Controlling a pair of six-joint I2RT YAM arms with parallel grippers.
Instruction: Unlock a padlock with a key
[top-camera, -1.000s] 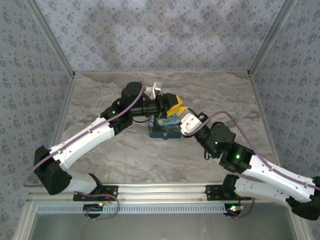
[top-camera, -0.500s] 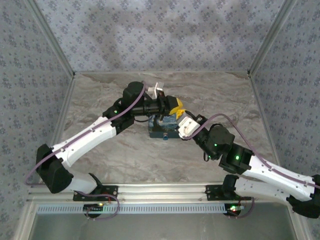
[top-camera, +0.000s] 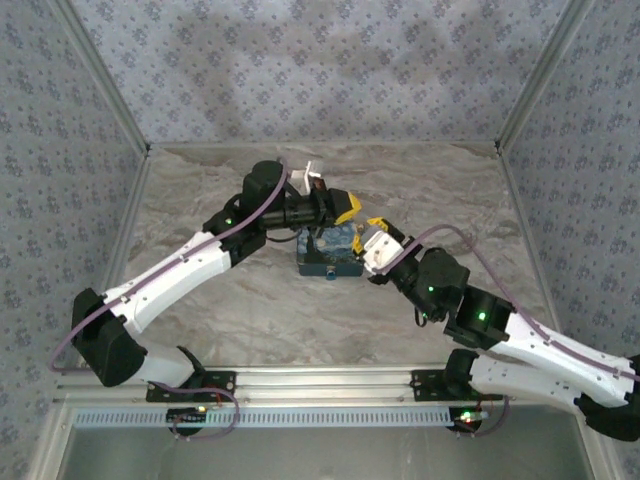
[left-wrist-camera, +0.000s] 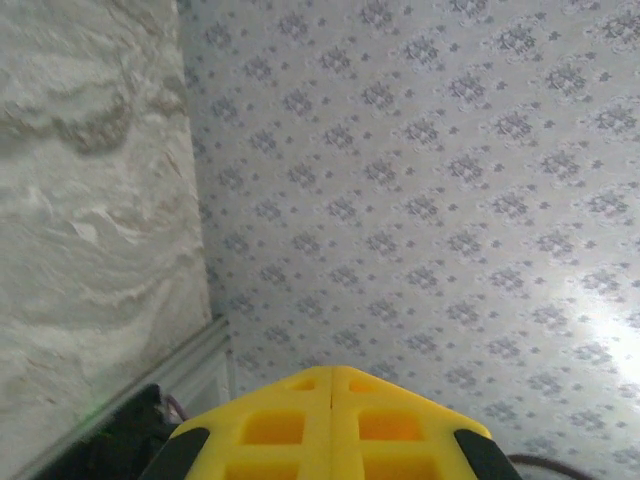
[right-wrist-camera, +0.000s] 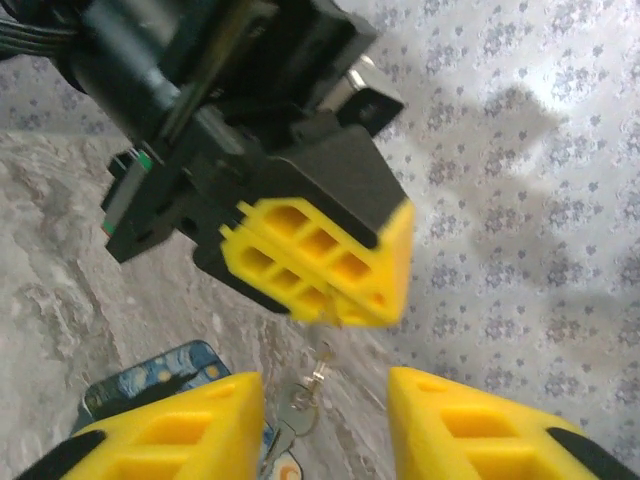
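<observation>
My left gripper (top-camera: 343, 208) is over the back of the blue night-sky box (top-camera: 328, 252), its yellow fingers (right-wrist-camera: 330, 265) pressed together. It is shut on the key (right-wrist-camera: 321, 362), which dangles from its tips with a ring and another key (right-wrist-camera: 292, 418) below. The left wrist view has the shut left gripper (left-wrist-camera: 332, 372) against the wall. My right gripper (right-wrist-camera: 325, 380) stands open just right of the box, its fingers either side of the hanging keys without touching them. A tiny bluish piece at the box's near face looks like the padlock (top-camera: 332, 271).
The box (right-wrist-camera: 150, 375) sits mid-table on the marble top (top-camera: 220, 300). Patterned walls (top-camera: 320, 70) close in the back and both sides, and a metal rail (top-camera: 320, 380) runs along the near edge. Both arms meet close together above the box.
My left gripper closed on the key. My right gripper opened, let the key go and drew back slightly to the right.
</observation>
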